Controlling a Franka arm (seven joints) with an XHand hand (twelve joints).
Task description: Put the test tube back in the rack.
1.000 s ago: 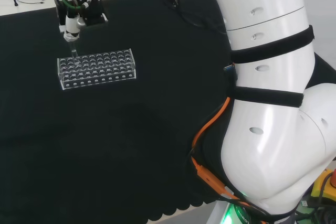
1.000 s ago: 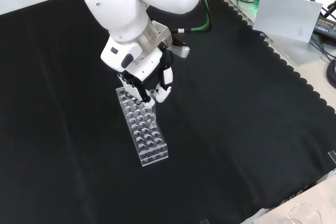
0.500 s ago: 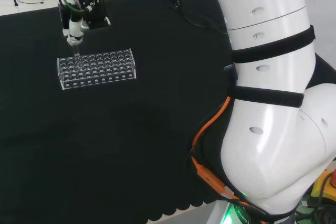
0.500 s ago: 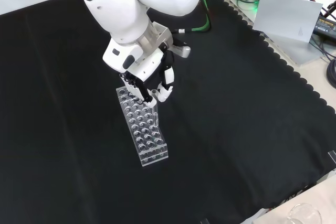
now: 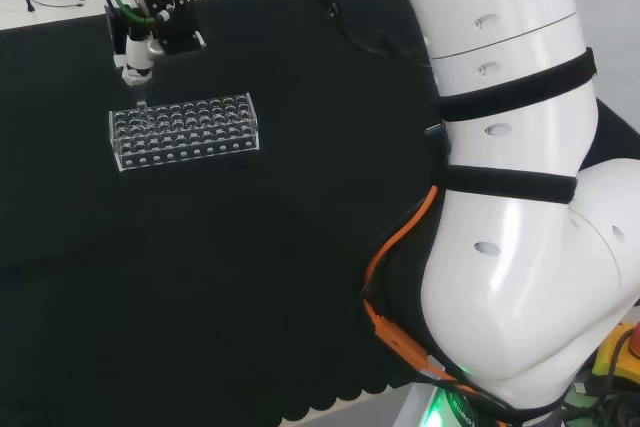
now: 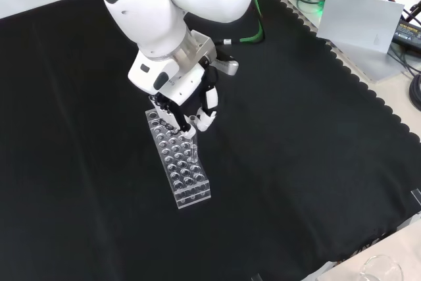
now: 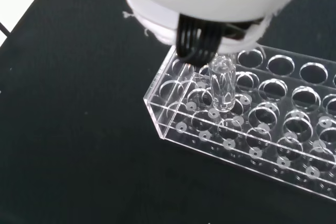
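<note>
In the head view, the hand (image 5: 150, 32) hangs over the left end of the clear rack (image 5: 184, 131), and a thin glass test tube (image 5: 139, 97) drops from its fingers toward the rack's top. In the front view, the hand (image 6: 197, 106) sits at the far end of the rack (image 6: 179, 160), fingers curled downward over the end rows. In the wrist view, the test tube (image 7: 222, 85) is pinched between the fingers, upright, its round bottom just above or barely entering a hole near the rack's (image 7: 247, 135) corner. The carrying looks finished; lowering the tube fully into the hole and letting go appear to remain.
</note>
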